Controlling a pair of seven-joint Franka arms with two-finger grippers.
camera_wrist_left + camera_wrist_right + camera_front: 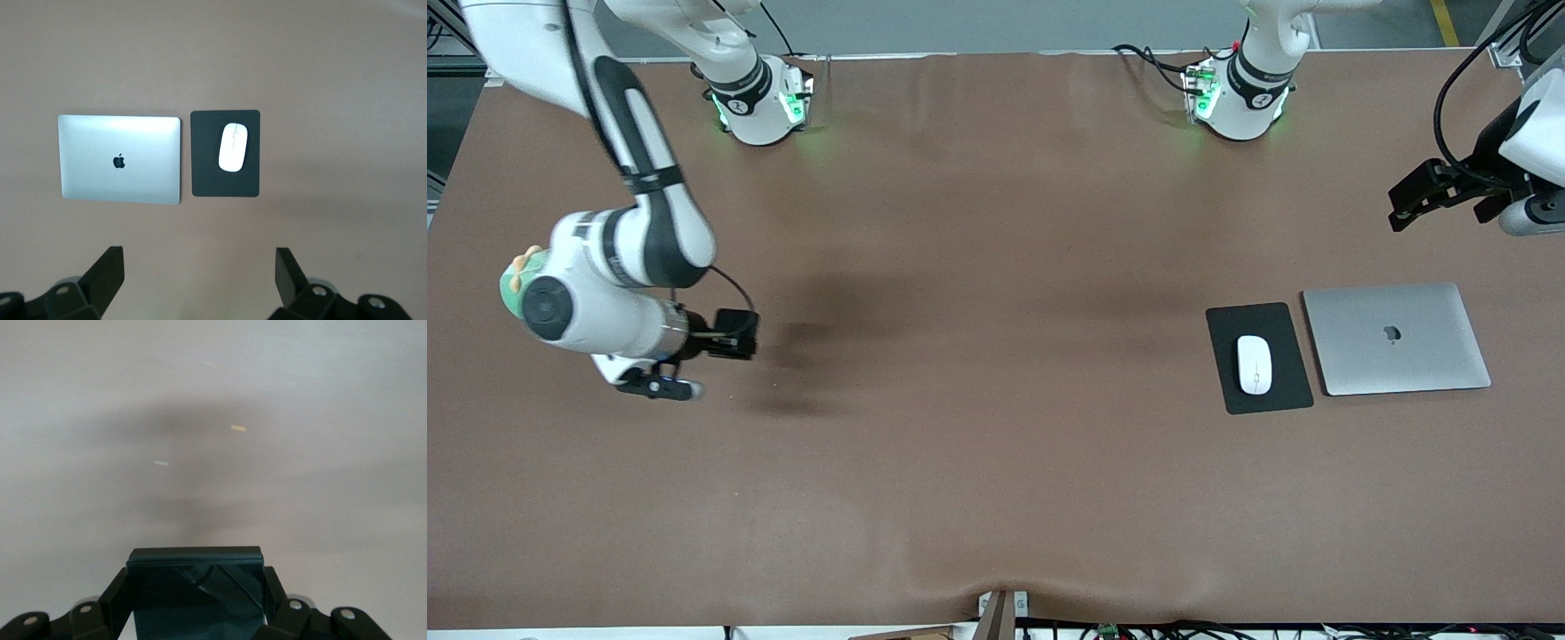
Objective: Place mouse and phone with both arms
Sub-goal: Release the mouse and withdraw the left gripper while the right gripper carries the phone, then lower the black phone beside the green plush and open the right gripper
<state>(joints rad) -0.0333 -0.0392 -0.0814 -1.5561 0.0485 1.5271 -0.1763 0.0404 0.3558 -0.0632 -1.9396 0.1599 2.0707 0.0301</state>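
Two items, two conditions. Mouse (1254,364) lies on the mouse pad (1259,357), beside the closed laptop (1396,338), long axis 12-to-6 in the front view. Left gripper (200,280) hangs spread and empty over bare table near the left arm's end; the mouse sits at 8 o'clock from it. Right gripper (734,334) pinches the phone (195,587) above the table's right-arm end. Judgement: phone placement remains; the pad lies at 3 o'clock, well apart.
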